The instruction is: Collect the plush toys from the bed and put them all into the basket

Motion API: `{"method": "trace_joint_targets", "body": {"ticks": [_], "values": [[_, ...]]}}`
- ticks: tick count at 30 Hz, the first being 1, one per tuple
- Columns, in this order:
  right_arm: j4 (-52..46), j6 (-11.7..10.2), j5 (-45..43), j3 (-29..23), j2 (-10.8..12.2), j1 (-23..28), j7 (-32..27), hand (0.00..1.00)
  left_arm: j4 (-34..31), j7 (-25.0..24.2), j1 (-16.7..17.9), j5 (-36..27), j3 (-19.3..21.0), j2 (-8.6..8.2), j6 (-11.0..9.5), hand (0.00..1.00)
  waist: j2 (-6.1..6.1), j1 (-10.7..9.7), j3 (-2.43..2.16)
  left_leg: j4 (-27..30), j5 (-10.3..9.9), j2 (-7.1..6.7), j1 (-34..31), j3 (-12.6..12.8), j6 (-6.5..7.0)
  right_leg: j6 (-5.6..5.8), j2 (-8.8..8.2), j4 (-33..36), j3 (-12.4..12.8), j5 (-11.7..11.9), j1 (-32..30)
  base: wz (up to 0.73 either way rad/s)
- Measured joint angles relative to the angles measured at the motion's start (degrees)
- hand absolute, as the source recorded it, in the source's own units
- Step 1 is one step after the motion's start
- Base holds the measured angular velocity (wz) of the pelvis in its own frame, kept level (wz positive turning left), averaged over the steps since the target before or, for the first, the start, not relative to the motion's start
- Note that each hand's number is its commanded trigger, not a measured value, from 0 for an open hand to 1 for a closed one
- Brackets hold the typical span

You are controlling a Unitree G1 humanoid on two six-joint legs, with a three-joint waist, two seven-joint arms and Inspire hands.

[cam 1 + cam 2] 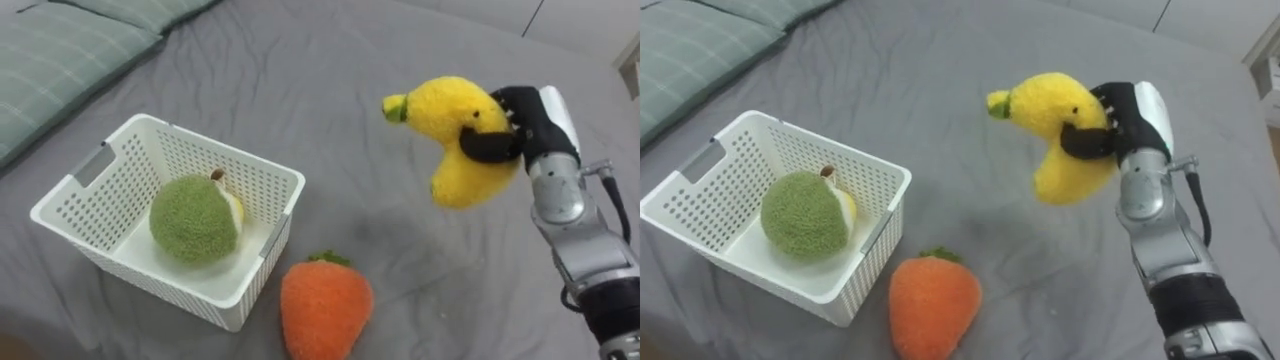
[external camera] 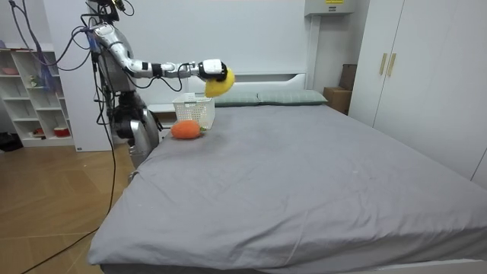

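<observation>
Your right hand (image 1: pixel 512 122) is curled round the yellow banana toy (image 1: pixel 440 110), lifted clear of the bed (image 1: pixel 330 60) at 3 o'clock from the white basket (image 1: pixel 262 178), likely for carry-over. Green toy (image 1: pixel 192 220) already inside basket. Orange toy (image 1: pixel 322 305) on bed at basket's 4 o'clock, just beside its wall, uncollected.

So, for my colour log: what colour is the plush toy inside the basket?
The plush toy is mostly green; the left eye view shows it best.

- You have a yellow banana (image 1: pixel 455 140) — green-tipped.
- Your basket (image 1: pixel 70 205) is white, dotted with holes.
- The round toy (image 1: pixel 190 218) is green, the carrot (image 1: pixel 325 305) orange.
- The bedsheet (image 1: pixel 300 80) is grey.
</observation>
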Motion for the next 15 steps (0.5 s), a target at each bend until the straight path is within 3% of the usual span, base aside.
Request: {"method": "trace_joint_targets", "body": {"ticks": [6, 11, 13, 15], "values": [[-8.9, 0.0, 0.5, 0.0, 0.2, 0.0, 3.0, 1.0, -0.4, -1.2, 0.4, 1.0, -0.1, -0.33, 0.2, 0.0, 0.77, 0.2, 0.83, 0.3, -0.5, -0.35, 0.3, -0.6, 0.38, 0.3, -0.4, 0.1, -0.1, -0.2, 0.5, 0.02], [-12.5, 0.1, 0.6, 0.6, 2.6, 0.0, 5.7, 1.0, -1.9, -1.6, 0.3, 3.8, -0.6, -0.47, 0.5, 0.0, 0.78, 1.3, 0.86, -0.2, -0.7, -0.45, 0.5, -0.2, 0.59, 0.35, -0.5, 0.1, 0.0, -0.2, 0.5, -0.03], [-12.7, 0.1, 0.6, 0.9, 4.0, -0.1, 6.1, 1.0, -2.9, -2.1, 0.2, 4.7, -0.6, -1.02, 1.0, 0.0, 0.75, 2.3, 0.86, -0.5, -0.7, -0.47, 0.6, -0.4, 0.63, 0.36, -0.52, 0.1, -0.3, -0.2, 0.7, 0.02], [-12.6, 0.7, 0.6, 2.4, 4.0, -0.2, 6.2, 1.0, -3.9, -2.1, 0.3, 4.9, -0.6, -1.82, 1.2, 0.0, 0.75, 3.0, 0.87, -0.5, -0.8, -0.48, 0.6, -0.5, 0.66, 0.37, -0.59, 0.1, -0.8, -0.2, 0.8, 0.07]]}}
